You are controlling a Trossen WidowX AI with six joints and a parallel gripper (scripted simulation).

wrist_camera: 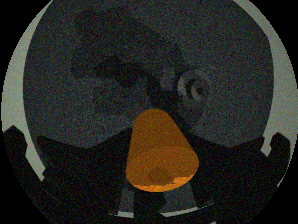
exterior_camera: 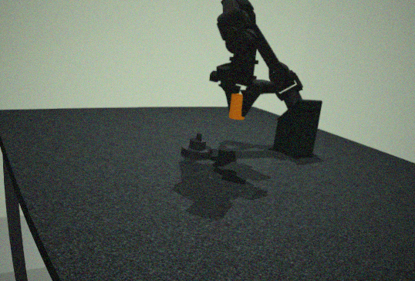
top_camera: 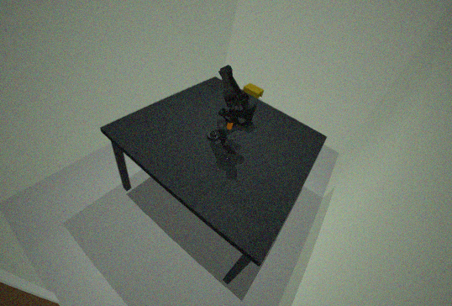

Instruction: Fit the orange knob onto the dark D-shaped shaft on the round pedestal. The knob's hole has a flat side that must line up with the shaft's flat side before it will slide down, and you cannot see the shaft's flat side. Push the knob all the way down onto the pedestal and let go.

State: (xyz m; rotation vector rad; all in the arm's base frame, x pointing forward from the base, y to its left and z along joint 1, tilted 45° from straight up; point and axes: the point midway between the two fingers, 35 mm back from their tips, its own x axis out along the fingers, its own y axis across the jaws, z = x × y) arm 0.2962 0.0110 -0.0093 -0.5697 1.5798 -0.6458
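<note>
Dark table point(exterior_camera: 96, 201) carries everything | pedestal point(exterior_camera: 193, 151) with shaft point(exterior_camera: 198, 137) stands uncovered, below-left of load | pincer point(exterior_camera: 236, 94) clamped on orange knob point(exterior_camera: 236, 106), held upright, high for clearance

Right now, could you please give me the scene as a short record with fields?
gripper: shut on the orange knob, pointing down
gripper position: raised above the table
knob state: upright, lifted off the table, not yet on the shaft
shaft: bare, upright on the round pedestal
knob versus shaft: higher and off to one side, apart
arm base: to the right of the pedestal
</note>
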